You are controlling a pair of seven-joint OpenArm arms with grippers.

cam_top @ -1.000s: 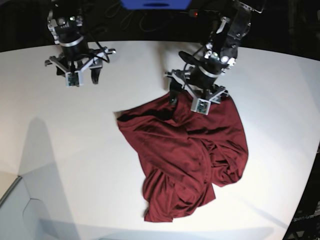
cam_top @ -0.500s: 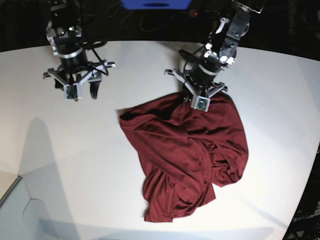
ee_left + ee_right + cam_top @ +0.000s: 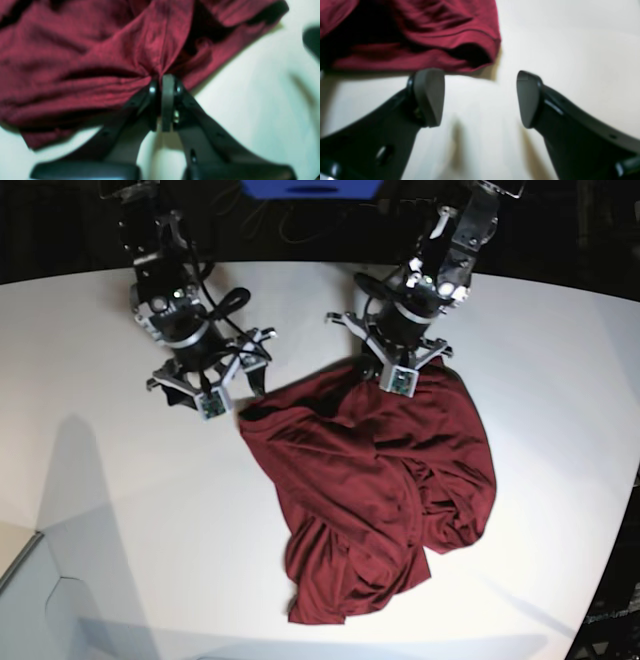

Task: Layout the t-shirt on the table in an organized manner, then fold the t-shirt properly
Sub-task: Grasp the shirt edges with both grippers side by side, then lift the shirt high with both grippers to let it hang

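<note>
The maroon t-shirt (image 3: 385, 480) lies crumpled on the white table (image 3: 120, 510), right of centre. My left gripper (image 3: 385, 375) is at the shirt's far edge, shut on a pinch of fabric. The left wrist view shows the fingertips (image 3: 168, 82) pressed together, with t-shirt (image 3: 87, 57) folds gathered into them. My right gripper (image 3: 222, 392) hovers just left of the shirt's upper-left corner (image 3: 248, 413). In the right wrist view the right gripper (image 3: 480, 97) is open with bare table (image 3: 570, 37) between its pads. A hemmed, open edge of the t-shirt (image 3: 460, 42) lies just beyond them, untouched.
A blue object (image 3: 310, 188) sits behind the table's far edge, against a dark background. The table's curved edge (image 3: 615, 540) runs well clear of the shirt on the right. A pale grey panel (image 3: 40, 600) shows at the lower left corner.
My left gripper has closed on the shirt's far edge. My right arm has swung right and toward the shirt's upper-left corner, and its jaws have spread wider.
</note>
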